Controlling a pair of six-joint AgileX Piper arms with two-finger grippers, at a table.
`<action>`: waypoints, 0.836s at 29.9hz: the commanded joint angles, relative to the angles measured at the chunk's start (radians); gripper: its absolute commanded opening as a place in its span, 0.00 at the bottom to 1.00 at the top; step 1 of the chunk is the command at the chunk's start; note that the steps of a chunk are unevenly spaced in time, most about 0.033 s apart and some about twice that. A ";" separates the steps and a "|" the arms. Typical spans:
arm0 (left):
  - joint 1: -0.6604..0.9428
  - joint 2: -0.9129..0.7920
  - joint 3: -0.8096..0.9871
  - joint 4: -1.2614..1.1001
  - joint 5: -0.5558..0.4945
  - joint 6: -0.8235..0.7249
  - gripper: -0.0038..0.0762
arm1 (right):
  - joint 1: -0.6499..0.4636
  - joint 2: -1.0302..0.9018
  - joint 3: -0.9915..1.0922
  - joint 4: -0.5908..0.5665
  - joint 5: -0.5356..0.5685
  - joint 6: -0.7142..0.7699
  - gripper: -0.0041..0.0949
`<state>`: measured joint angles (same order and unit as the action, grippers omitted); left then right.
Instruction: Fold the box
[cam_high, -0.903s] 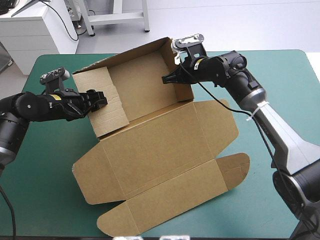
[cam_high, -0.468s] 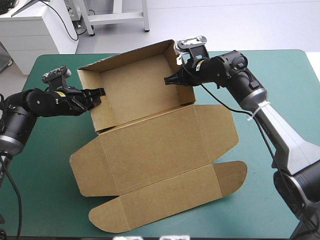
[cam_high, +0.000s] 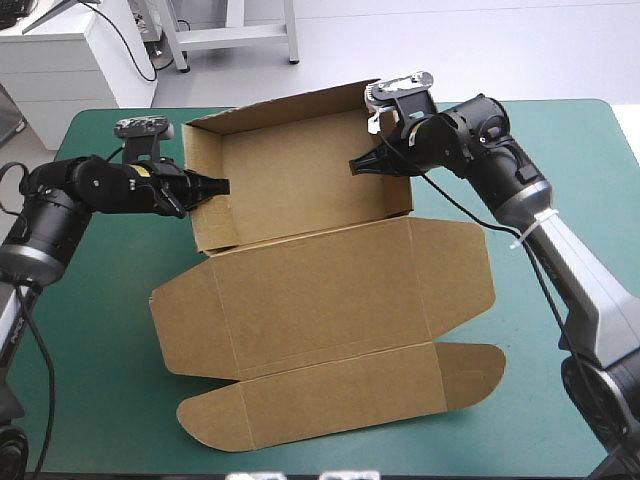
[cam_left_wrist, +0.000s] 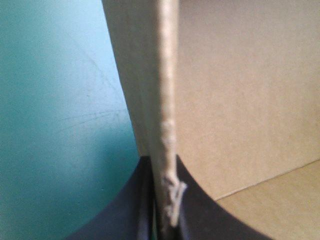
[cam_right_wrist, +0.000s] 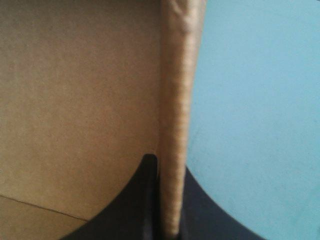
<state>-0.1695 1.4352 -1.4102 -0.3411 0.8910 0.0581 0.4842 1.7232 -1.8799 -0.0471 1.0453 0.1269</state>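
I am seeing the brown cut-board box (cam_high: 300, 290) held up above the teal-green table cover (cam_high: 80, 350), its walls standing as an open tray toward the far side and its lid spread flat toward the near edge; my left black two-fingered gripper (cam_high: 218, 185) is pinching the tray's left end wall, fingers all but pressed together on the board; my right black two-fingered gripper (cam_high: 356, 166) is pinching the right end wall likewise, one finger inside, one outside.
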 joint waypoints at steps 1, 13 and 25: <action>-0.053 0.023 -0.117 -0.030 -0.056 0.028 0.04 | 0.008 -0.056 -0.029 -0.052 0.112 -0.024 0.02; -0.187 0.260 -0.221 0.144 0.059 -0.119 0.04 | 0.008 0.006 0.054 -0.058 0.191 0.028 0.02; -0.187 0.392 -0.221 0.140 0.101 -0.106 0.04 | 0.005 0.064 0.204 0.009 0.077 0.087 0.02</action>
<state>-0.3436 1.8645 -1.5922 -0.1756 1.0729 -0.0734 0.4813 1.8263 -1.6521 -0.1194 1.1612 0.2492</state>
